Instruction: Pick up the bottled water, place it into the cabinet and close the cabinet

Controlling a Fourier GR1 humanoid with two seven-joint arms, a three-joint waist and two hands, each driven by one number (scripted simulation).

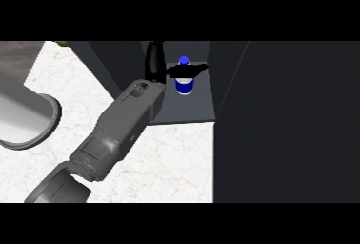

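The bottled water, with a blue cap and a blue label, stands upright on the grey floor of the cabinet. My left hand has reached into the cabinet just left of the bottle. Its fingers point straight into the back, and its thumb stretches right across the bottle's neck, hiding part of it. The grey left forearm runs in from the lower left. The right hand does not show.
A tall dark cabinet panel fills the right side of the view. The cabinet's left wall slants beside my forearm. A grey upright cylinder with a round rim at its base stands at the left, on the white marble counter.
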